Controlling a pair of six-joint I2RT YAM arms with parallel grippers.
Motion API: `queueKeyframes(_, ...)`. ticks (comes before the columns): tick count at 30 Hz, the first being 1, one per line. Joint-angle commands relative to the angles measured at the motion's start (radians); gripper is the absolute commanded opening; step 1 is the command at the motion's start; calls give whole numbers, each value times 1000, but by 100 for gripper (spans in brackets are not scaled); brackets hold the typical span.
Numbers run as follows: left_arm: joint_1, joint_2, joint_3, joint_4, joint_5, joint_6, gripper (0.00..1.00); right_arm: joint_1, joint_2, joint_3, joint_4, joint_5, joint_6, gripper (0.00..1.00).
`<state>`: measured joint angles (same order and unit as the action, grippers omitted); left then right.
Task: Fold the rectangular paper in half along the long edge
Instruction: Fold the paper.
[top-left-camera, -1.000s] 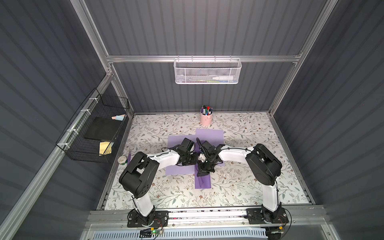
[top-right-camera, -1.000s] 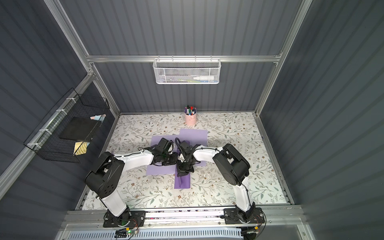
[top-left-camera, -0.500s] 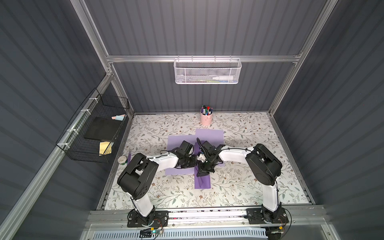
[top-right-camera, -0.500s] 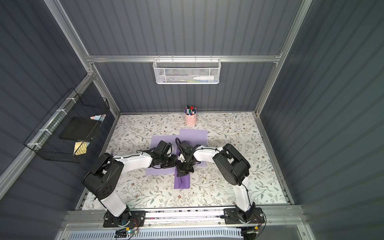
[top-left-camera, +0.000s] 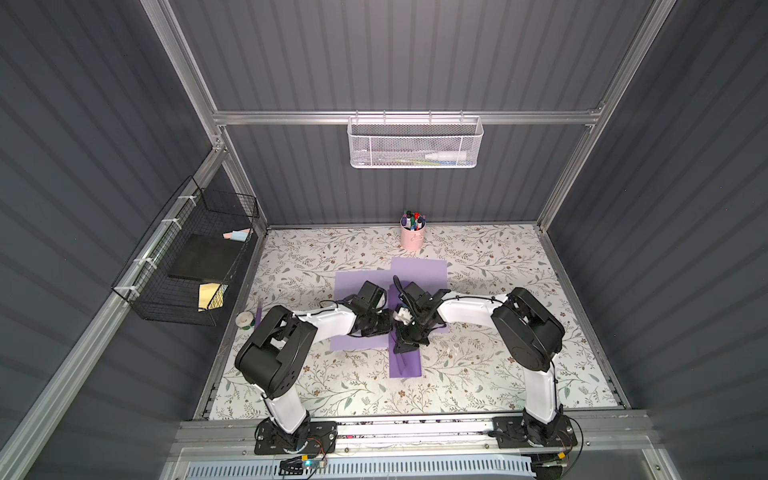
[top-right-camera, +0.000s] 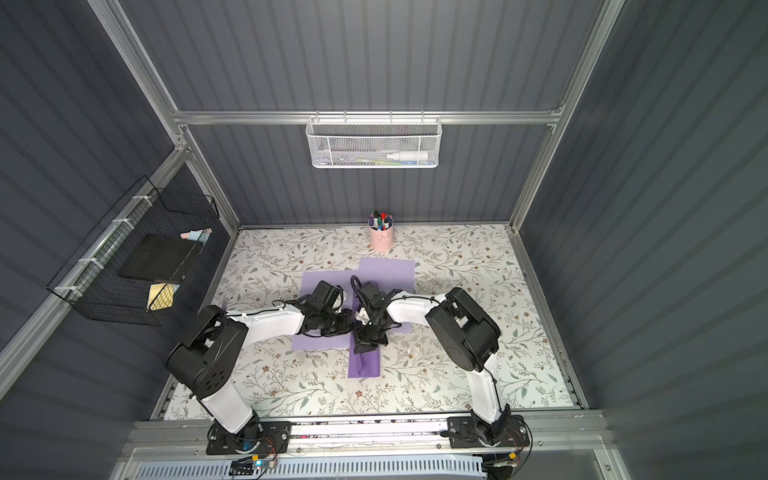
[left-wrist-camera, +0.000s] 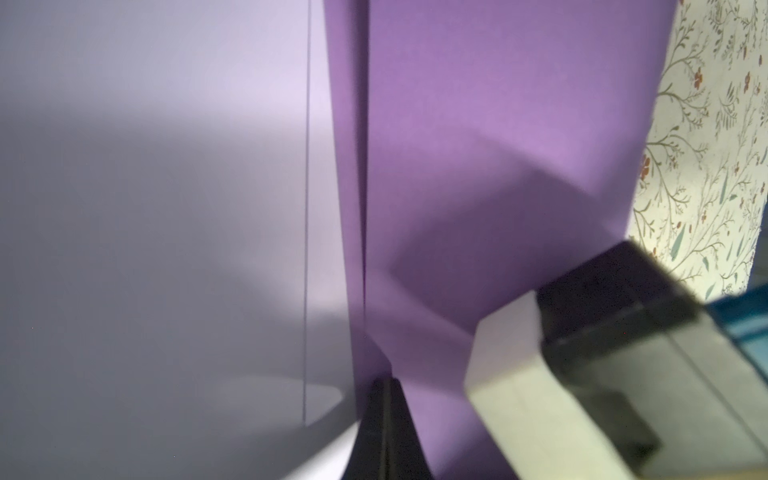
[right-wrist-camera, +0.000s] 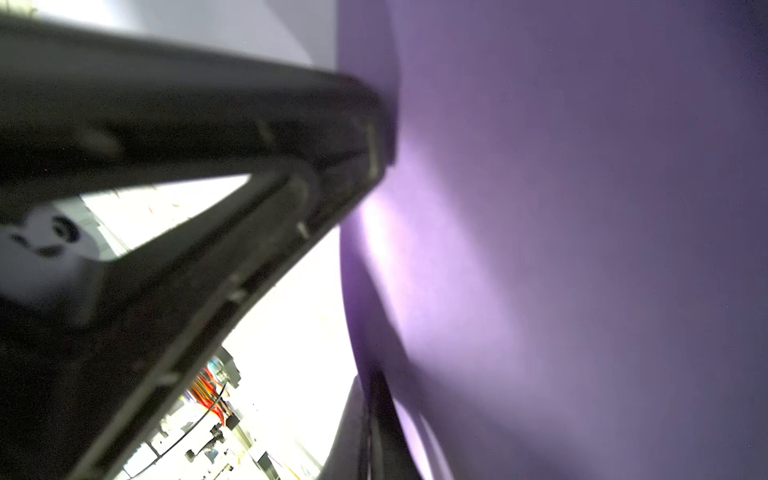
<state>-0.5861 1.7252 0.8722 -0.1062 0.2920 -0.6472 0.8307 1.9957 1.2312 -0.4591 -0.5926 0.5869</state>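
task's thing: the purple paper (top-left-camera: 405, 361) lies on the floral table (top-left-camera: 316, 257), across a pale sheet (top-left-camera: 353, 286), between the two arms.
long axis: it runs from the pink cup (top-left-camera: 412, 239) at the far side toward the near rail. it shows as a narrow strip of about even width.
fold state: in the left wrist view one long edge lies over the paper with a dark gap under it. i judge the fold laid over but not pressed flat.
left claw (left-wrist-camera: 382, 399): jaws together, tip at that long edge, reaching in from the left over the pale sheet.
right claw (right-wrist-camera: 368, 419): low over the paper's middle, pointing toward the near end. the jaws are close together; whether they pinch the paper i cannot tell.
key relation: both claws meet at the paper's middle, just beside each other, with the paper's length running away from them toward both ends.
next move, my guess: a slide along the long axis, not across it.
risk: the paper may skid on the pale sheet beneath.
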Motion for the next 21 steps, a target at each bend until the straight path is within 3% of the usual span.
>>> queueKeyframes(1,5,31,-9,-49,-11,17,3,3,-39,11,-79,52,-12,32)
queueKeyframes(4,5,41,-6,-52,-7,23,2,3,-55,14,-87,54,-14,46)
queueKeyframes(9,5,52,-8,-53,-7,25,2,2,-93,11,-90,53,-12,47)
queueKeyframes(11,5,53,-11,-53,-7,26,2,-2,-130,9,-92,53,-13,44)
queueKeyframes(15,5,56,-12,-55,-9,27,2,-44,-227,-15,-84,50,-13,28)
queueKeyframes(21,5,58,-14,-52,-8,29,2,-163,-259,-65,-15,-67,-26,14)
